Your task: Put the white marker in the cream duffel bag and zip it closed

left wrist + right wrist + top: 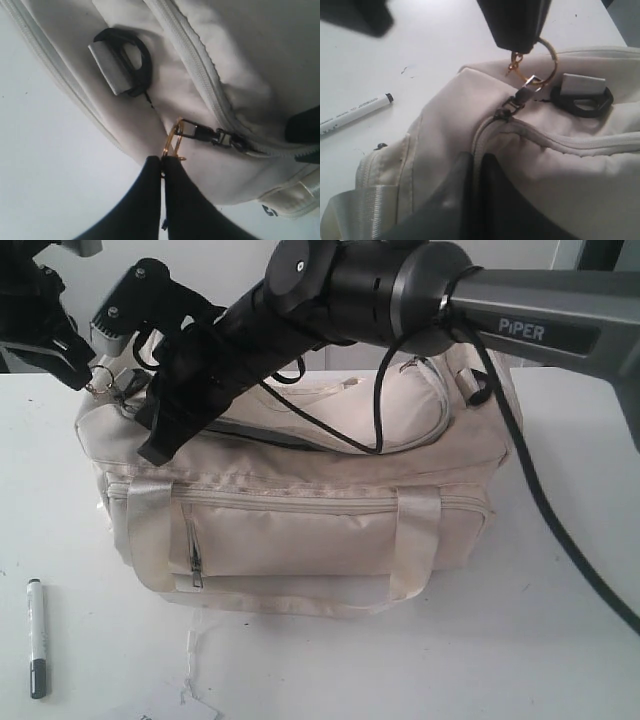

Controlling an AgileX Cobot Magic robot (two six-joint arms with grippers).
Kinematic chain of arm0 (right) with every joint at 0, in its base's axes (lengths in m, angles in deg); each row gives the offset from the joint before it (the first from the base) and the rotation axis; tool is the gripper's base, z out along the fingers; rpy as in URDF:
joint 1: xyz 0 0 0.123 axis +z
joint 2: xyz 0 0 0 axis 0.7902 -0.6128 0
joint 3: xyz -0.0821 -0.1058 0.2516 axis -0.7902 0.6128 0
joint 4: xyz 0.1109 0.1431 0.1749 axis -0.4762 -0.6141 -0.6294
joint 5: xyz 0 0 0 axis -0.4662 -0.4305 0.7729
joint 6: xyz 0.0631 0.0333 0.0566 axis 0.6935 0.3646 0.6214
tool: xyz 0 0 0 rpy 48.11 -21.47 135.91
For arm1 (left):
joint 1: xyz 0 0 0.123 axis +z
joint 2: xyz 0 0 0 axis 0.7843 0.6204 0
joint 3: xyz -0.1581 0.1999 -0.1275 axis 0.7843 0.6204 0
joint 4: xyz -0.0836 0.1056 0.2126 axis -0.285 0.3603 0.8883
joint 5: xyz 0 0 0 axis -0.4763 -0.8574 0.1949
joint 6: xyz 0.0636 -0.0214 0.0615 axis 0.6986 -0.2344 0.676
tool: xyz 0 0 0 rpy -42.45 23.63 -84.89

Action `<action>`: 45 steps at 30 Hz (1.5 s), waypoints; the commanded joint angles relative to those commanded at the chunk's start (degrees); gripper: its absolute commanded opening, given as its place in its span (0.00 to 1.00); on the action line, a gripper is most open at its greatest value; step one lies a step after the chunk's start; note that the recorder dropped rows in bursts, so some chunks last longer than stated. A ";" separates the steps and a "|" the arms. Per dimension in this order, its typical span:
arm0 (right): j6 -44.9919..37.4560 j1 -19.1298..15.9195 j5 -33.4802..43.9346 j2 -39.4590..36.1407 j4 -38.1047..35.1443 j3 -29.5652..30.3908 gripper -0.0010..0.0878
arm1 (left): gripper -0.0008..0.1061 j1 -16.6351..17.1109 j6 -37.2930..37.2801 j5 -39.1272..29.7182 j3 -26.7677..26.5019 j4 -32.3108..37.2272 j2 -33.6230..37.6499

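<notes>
The slim white marker (pixel 36 637) lies front-to-back off the soft cream fabric duffel bag's (pixel 300 530) left front. It is nearer the left claw (pixel 162 161), which pinches the gold zip ring (pixel 172 142). The right claw (pixel 478 162) is closed on the bag's fabric.

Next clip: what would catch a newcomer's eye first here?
The large cream duffel bag fills the middle of the white table. At one end the left gripper pinches the gold ring of the zip pull, and the right gripper is shut on the fabric beside it. The white marker lies apart on the table, front left in the exterior view.
</notes>
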 joint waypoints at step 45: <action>0.39 -0.11 1.27 0.06 7.55 0.00 0.23 | 0.61 0.00 -13.30 -1.37 15.41 -4.24 -9.63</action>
